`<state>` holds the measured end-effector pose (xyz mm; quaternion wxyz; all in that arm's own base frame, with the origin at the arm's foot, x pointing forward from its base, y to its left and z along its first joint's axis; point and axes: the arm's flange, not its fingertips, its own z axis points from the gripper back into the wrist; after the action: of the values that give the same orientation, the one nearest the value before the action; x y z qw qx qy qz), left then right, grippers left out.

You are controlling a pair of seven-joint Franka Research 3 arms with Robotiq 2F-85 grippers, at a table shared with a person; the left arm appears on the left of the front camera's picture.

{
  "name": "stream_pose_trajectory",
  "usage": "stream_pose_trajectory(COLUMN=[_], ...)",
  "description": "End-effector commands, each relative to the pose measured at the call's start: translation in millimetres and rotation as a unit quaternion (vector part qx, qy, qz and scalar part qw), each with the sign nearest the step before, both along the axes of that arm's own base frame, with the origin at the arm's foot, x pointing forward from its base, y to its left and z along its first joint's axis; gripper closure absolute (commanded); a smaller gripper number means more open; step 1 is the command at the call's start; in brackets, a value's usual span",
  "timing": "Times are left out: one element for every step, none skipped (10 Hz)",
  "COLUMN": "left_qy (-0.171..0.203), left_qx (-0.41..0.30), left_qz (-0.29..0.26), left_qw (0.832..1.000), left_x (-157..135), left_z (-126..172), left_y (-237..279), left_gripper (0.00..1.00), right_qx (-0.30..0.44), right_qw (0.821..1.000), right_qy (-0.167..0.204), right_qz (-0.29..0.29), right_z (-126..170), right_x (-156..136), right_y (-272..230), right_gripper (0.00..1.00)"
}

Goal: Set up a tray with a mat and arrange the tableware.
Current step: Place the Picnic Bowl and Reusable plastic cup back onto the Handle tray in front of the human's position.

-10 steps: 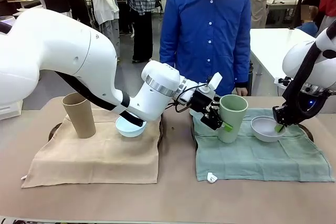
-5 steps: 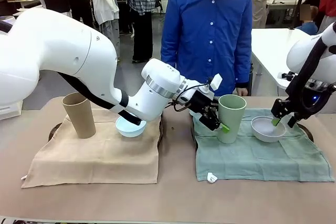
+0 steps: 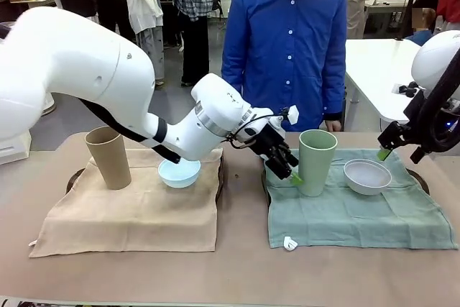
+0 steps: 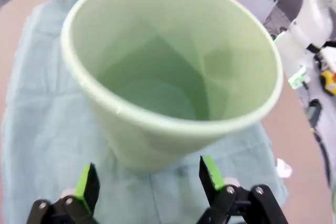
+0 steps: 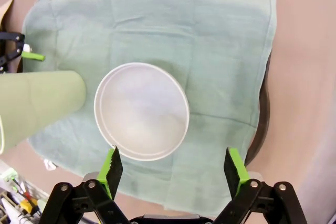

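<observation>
Both hands are spread wide and empty: the left hand (image 3: 293, 175) just beside the green tumbler (image 3: 317, 161), the right hand (image 3: 399, 150) above the white bowl (image 3: 367, 176), each piece apparently set on the green mat (image 3: 402, 217).

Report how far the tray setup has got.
Done, by the look of it: the tan tumbler and light blue bowl sit on the tan mat; the mint green tumbler and white bowl sit on the green mat. In hand: nothing. The left pincer is open beside the green tumbler, and the right pincer is open above the white bowl. Left: apparently only pulling the arms away.
</observation>
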<state>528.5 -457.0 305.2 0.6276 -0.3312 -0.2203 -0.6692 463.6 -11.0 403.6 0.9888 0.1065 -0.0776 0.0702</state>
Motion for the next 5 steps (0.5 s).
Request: stream_pose_trajectory(left_qy=[0.016, 0.025, 0.022, 0.036, 0.041], left_qx=[0.088, 0.119, 0.133, 0.157, 0.182], left_qz=[0.039, 0.059, 0.081, 0.108, 0.138], left_qw=[0.995, 0.991, 0.987, 0.981, 0.973], left_x=[-20.7, -32.3, -43.5, -59.5, -63.5], left_z=[38.1, 62.1, 89.7, 120.4, 138.6], left_y=[20.6, 29.9, 39.9, 52.2, 61.4], left_gripper=[0.00, 0.00, 0.00, 0.00, 0.00], right_qx=[0.002, -0.008, -0.018, -0.035, -0.047], right_qw=[1.000, 1.000, 1.000, 0.999, 0.999], right_qy=[0.001, 0.002, -0.001, 0.001, 0.005], right_qz=[0.013, 0.014, 0.011, 0.007, 0.002], right_z=[0.0, 5.5, 12.5, 20.3, 29.3], right_x=[-13.6, -17.4, -19.1, -23.6, -27.9], right_y=[-3.4, -1.8, -1.4, -1.2, -1.4], right_gripper=[0.00, 0.00, 0.00, 0.00, 0.00])
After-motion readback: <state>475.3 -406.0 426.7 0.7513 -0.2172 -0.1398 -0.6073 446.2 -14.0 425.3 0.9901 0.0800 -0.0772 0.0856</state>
